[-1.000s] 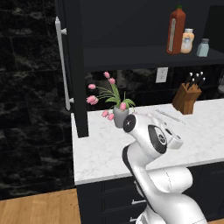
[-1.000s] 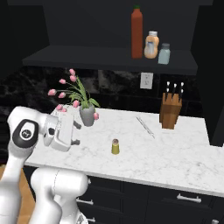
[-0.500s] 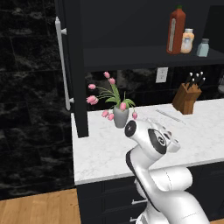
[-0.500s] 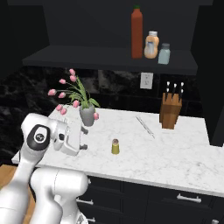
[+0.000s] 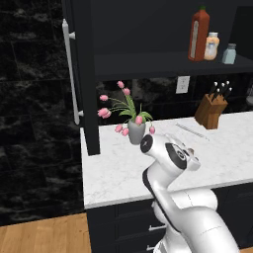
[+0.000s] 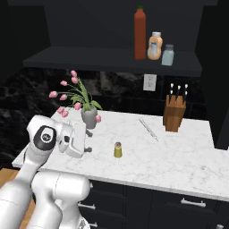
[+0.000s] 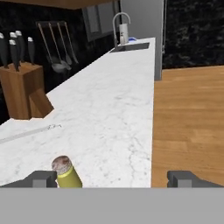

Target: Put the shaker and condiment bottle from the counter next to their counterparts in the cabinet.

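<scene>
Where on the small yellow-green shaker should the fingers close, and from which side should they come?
Grip the shaker around its yellow-green body, below the brown cap. It stands upright and alone on the counter, so approaching level from the robot's side looks best.

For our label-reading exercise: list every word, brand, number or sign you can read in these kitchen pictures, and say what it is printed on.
No text can be read anywhere in these pictures.
Red condiment bottle: pale vertical label, print too blurred to read.
Peach-orange bottle: white label, too small to read.
Blue-grey shaker, yellow-green shaker, knife block, wall outlet: no lettering visible.
</scene>
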